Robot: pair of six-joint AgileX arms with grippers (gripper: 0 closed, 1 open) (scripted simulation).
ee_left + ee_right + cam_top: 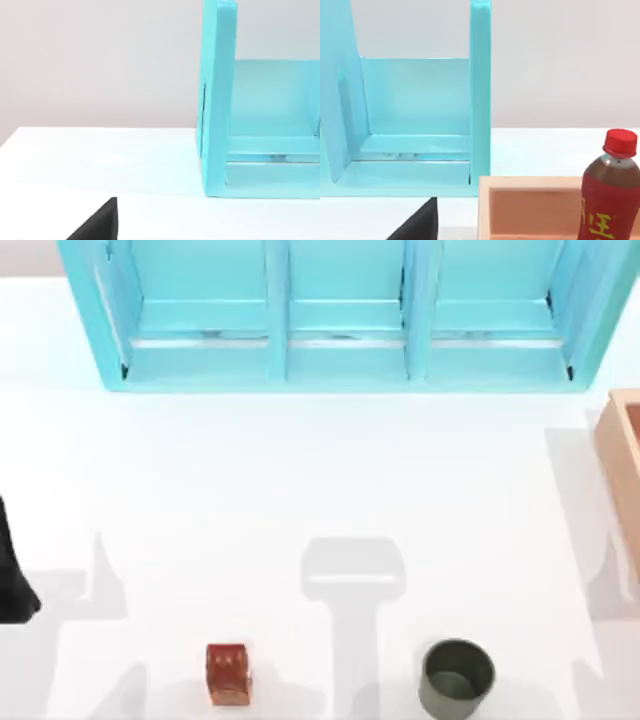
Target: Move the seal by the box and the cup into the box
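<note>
The seal (228, 675), a small reddish-brown stamp with orange mottling, stands near the table's front edge, left of centre. The dark olive-green cup (456, 678) stands upright near the front edge, right of centre, its mouth facing up. The tan box (622, 455) with a reddish interior sits at the table's right edge, partly cut off; its far wall also appears in the right wrist view. My left arm (15, 575) is parked at the far left edge, well away from the seal. A dark part of each gripper (97, 225) (417, 222) shows in its own wrist view.
A large turquoise shelved cabinet (340, 320) spans the back of the table. A red bottle (612, 200) with a red cap stands at the box; I cannot tell whether it is inside. White tabletop (320, 480) stretches between the cabinet and the front objects.
</note>
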